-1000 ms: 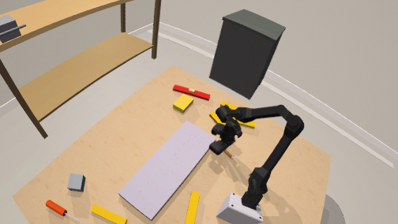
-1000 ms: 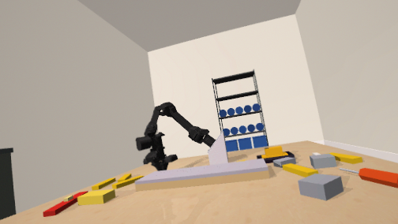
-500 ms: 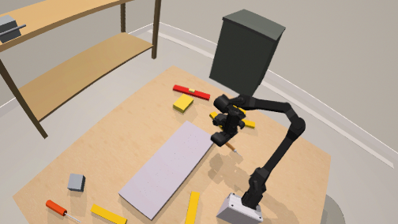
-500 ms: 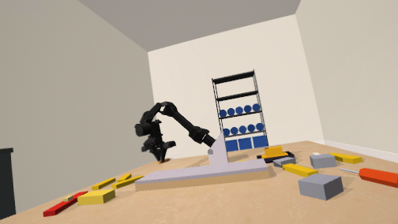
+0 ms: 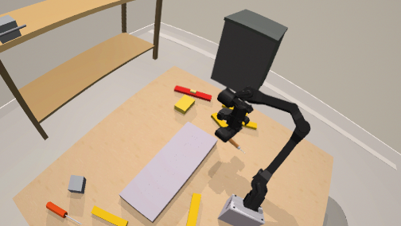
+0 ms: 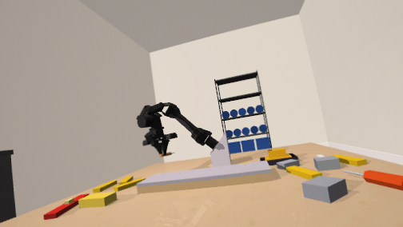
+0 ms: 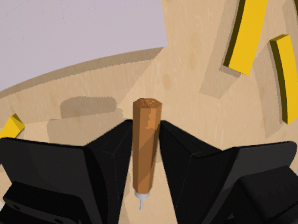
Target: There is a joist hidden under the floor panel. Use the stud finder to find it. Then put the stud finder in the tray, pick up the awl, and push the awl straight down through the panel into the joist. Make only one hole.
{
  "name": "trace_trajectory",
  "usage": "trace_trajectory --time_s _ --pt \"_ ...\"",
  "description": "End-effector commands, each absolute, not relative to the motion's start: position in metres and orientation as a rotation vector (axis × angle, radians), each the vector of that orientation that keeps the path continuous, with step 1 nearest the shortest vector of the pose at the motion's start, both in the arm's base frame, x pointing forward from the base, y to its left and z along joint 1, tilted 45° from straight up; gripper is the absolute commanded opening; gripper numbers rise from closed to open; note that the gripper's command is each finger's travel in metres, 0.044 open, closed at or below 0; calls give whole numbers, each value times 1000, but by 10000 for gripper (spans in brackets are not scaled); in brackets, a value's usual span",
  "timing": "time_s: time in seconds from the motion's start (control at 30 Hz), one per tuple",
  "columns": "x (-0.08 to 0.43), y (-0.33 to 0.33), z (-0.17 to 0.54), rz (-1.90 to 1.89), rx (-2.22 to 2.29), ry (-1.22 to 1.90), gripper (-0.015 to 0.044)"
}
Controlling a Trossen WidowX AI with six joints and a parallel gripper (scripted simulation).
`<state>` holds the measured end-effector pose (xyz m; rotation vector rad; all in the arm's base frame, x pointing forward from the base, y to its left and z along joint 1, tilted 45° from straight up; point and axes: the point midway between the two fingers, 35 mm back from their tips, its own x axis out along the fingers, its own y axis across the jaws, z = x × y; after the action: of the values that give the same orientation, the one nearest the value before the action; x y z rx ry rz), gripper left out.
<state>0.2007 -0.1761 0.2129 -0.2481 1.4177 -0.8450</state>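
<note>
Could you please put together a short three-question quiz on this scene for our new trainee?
1. True or false: the end effector is shut on the awl.
2. Multiple choice: what colour is the spirit level lying near the yellow block?
a) green
b) red
c) blue
3. Fill in the blank: the screwdriver lying on the table has an ______ handle.

Key: 1. true; 2. b; 3. orange
</note>
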Motion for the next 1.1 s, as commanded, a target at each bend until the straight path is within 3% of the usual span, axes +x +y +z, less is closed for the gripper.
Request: trace_trajectory --time_s 0.0,0.5,1.07 --pt "212 -169 196 -698 -232 1416 0" --pt "273 -137 162 -104 -293 1176 0" --pt "323 -97 175 402 -606 631 0"
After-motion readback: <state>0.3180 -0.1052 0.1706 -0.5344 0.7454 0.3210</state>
